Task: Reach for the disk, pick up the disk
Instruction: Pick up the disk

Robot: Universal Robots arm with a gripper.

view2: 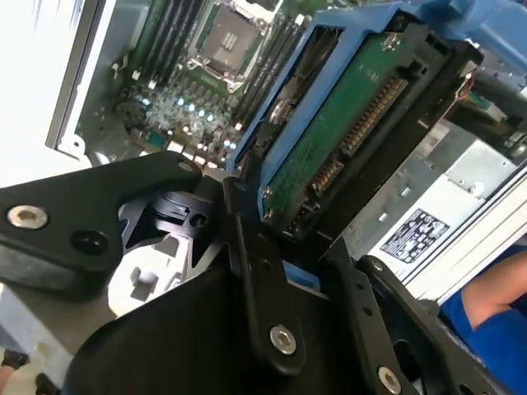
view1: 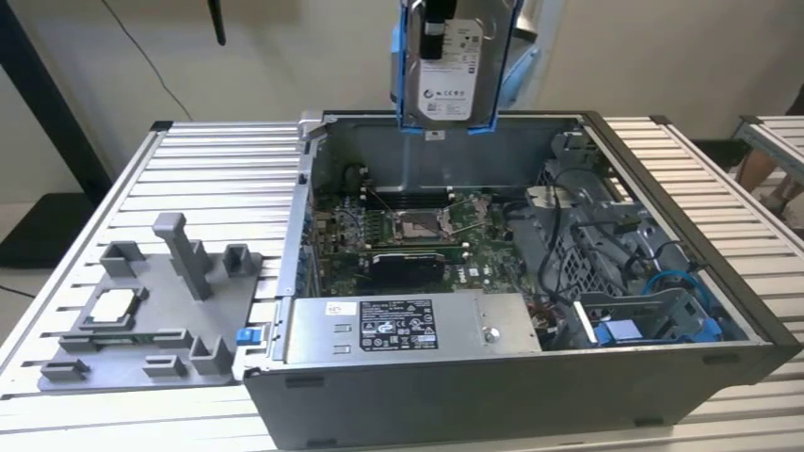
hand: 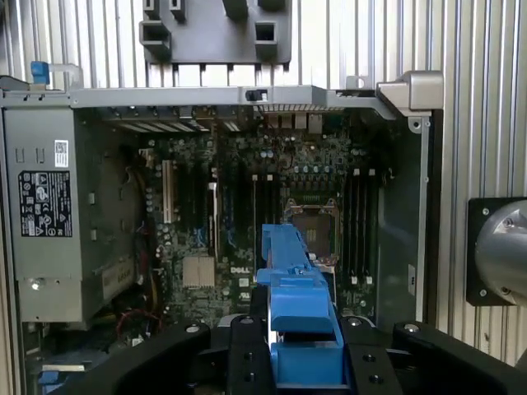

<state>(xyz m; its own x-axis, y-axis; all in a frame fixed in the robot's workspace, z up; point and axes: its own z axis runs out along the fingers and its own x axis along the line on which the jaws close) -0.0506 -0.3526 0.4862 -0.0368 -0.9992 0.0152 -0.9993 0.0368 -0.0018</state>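
The disk (view1: 446,85), a silver drive with a white label in a blue carrier, hangs upright high above the back of the open computer case (view1: 703,282). My gripper (view1: 436,17) is shut on its upper end at the exterior view's top edge. In the second wrist view the disk (view2: 346,123) shows its green circuit side and connector, clamped between my black fingers (view2: 257,271). In the first wrist view the blue carrier (hand: 296,304) sticks out from between the fingers (hand: 247,362), over the motherboard (hand: 247,214).
Inside the case lie the motherboard (view1: 402,231), a grey power supply (view1: 402,325) at the front and a drive cage with blue cables (view1: 641,315) at the exterior view's right. A grey fixture tray (view1: 151,315) holding a small silver chip sits left of the case. A blue sleeve (view2: 494,321) shows nearby.
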